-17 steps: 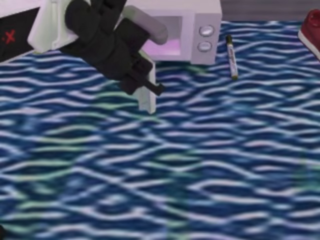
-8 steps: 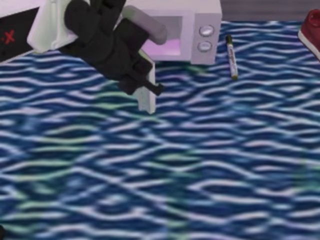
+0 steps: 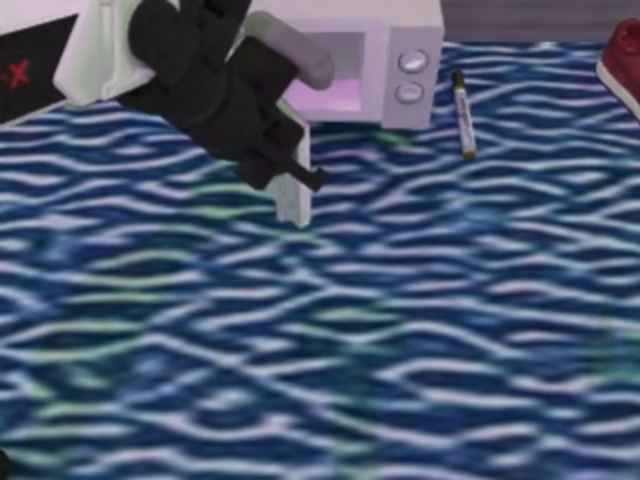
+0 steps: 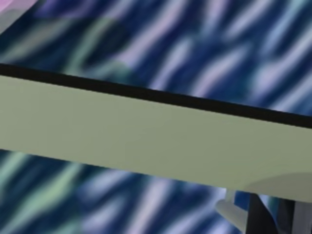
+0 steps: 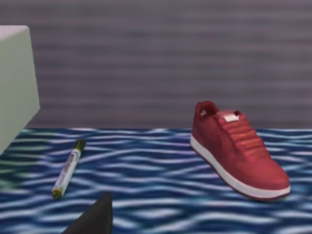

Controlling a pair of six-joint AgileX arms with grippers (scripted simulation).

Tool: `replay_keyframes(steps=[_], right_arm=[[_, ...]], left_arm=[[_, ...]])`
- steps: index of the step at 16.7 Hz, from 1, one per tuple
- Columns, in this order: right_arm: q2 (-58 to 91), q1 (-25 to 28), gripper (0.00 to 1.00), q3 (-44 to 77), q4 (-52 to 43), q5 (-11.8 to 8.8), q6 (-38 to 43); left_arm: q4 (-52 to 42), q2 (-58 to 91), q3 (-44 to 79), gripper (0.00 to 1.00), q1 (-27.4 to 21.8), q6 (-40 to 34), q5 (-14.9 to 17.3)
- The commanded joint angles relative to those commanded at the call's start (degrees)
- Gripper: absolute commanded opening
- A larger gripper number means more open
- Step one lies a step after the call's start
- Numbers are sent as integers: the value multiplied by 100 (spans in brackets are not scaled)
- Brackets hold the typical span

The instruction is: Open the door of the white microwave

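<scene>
Door stands ajar, its handle hidden where left end effector clamps it.

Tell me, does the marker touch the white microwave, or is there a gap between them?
Apart. In the top view a strip of the patterned table shows between the marker and the knob side of the white microwave; the right wrist view shows the same gap.
</scene>
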Motion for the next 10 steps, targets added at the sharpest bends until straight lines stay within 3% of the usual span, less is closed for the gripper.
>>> replay_keyframes(steps=[10], right_arm=[[0, 0, 100, 0, 0, 0, 0]], left_arm=[[-187, -243, -228, 0, 415, 1049, 510]])
